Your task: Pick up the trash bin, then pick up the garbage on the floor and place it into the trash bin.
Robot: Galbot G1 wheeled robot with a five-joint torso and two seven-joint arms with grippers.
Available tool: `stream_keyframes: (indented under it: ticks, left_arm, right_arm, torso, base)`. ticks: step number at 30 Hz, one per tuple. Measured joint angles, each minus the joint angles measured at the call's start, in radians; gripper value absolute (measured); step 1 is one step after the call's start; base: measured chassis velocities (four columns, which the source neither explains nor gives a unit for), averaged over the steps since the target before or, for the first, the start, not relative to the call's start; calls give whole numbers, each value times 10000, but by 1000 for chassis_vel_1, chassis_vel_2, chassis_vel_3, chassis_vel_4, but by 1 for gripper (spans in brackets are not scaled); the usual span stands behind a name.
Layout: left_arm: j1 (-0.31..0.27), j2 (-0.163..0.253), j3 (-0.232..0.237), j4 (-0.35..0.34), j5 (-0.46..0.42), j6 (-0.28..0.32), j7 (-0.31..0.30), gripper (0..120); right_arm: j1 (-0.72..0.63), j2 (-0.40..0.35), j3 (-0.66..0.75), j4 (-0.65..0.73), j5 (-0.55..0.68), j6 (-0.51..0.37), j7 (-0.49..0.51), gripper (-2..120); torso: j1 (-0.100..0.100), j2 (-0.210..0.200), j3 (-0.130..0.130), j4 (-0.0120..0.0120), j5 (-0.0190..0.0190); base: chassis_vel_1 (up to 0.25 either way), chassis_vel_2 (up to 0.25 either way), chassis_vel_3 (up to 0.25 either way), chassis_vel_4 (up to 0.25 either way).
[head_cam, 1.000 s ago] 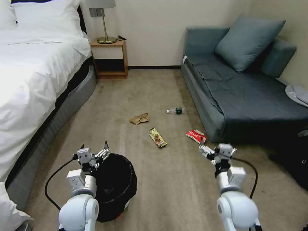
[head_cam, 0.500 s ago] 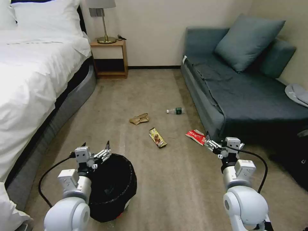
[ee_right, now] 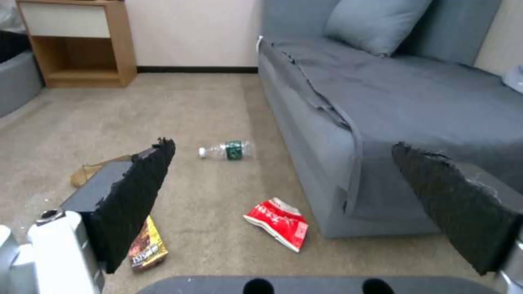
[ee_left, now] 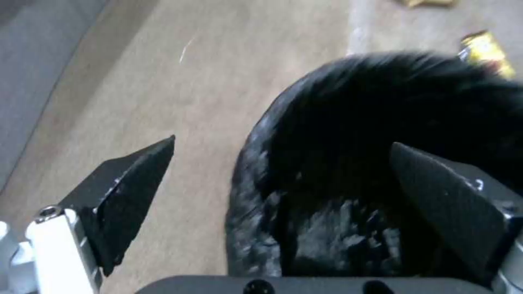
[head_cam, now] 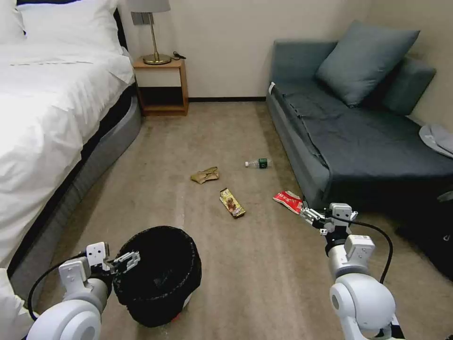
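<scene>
On the carpet near the robot's left side stands the trash bin [head_cam: 158,276], round, black, lined with a crinkly bag, a bit of red at its base. The left tool [head_cam: 126,259] sits at the bin's left rim; the left wrist view shows what the head view does not — its two dark fingers [ee_left: 133,192] spread wide, one outside the bin wall over bare carpet, the other over the bin's mouth, with nothing clamped. The right tool [head_cam: 309,216] is held high, short of the sofa [head_cam: 358,137], and its wrist view shows its jaws wide apart and empty. Farther out lies the garbage: the red wrapper [head_cam: 288,200] close by the sofa's front, the gold-brown bar wrapper [head_cam: 231,202], the crumpled tan bag [head_cam: 205,175] and the small bottle [head_cam: 257,163] — its green label reads clearest from the right wrist [ee_right: 228,150].
</scene>
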State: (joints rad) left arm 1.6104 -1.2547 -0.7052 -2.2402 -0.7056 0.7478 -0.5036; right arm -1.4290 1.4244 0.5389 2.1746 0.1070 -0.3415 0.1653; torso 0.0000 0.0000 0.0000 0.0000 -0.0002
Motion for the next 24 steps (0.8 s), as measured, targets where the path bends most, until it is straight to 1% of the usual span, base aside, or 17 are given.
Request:
stream_keyframes:
  ticks: [3,4,5,8,9,11,16,20,21,24]
  left_arm:
    - [-69,-13,5,314,-28,-15,-37,100]
    - [-186,-14,21,679,-99,-35,-48,100]
    - [-186,-14,21,679,-99,-35,-48,100]
    - [-485,-11,96,1424,-364,-57,-70,100]
    - [-485,-11,96,1424,-364,-57,-70,100]
    - [-650,-45,171,1747,-473,-72,-71,99]
    - [-737,-58,230,1934,-607,-85,-67,97]
    - [-800,-61,265,2059,-684,-122,-52,87]
    - [-800,-61,265,2059,-684,-122,-52,87]
    - [-802,-67,284,2070,-684,-163,-29,75]
  right_arm:
    - [0,-15,-2,-35,-2,19,7,100]
    - [0,-29,-5,-43,-3,25,11,100]
    - [0,-29,-5,-43,-3,25,11,100]
    - [14,-34,-14,-70,-11,27,21,100]
    - [14,-34,-14,-70,-11,27,21,100]
    - [12,-33,-25,-84,-27,29,29,100]
    - [17,-31,-24,-87,-33,34,43,100]
    - [31,-28,-13,-101,-36,41,66,100]
    - [31,-28,-13,-101,-36,41,66,100]
    - [41,-17,-15,-124,-48,50,76,100]
  torso:
    - [0,0,0,1,2]
    - [0,0,-1,1,1]
    - [0,0,-1,1,1]
    - [0,0,0,0,1]
    - [0,0,0,0,1]
    - [0,0,0,0,1]
    - [0,0,0,0,2]
    - [0,0,-1,0,6]
    - [0,0,-1,0,6]
    - [0,0,-1,1,6]
  base:
    - [0,0,0,0]
    - [0,0,0,0]
    - [0,0,0,0]
    - [0,0,0,0]
    - [0,0,0,0]
    - [0,0,0,0]
    - [0,0,0,0]
    - [0,0,0,0]
    - [0,0,0,0]
    - [0,0,0,0]
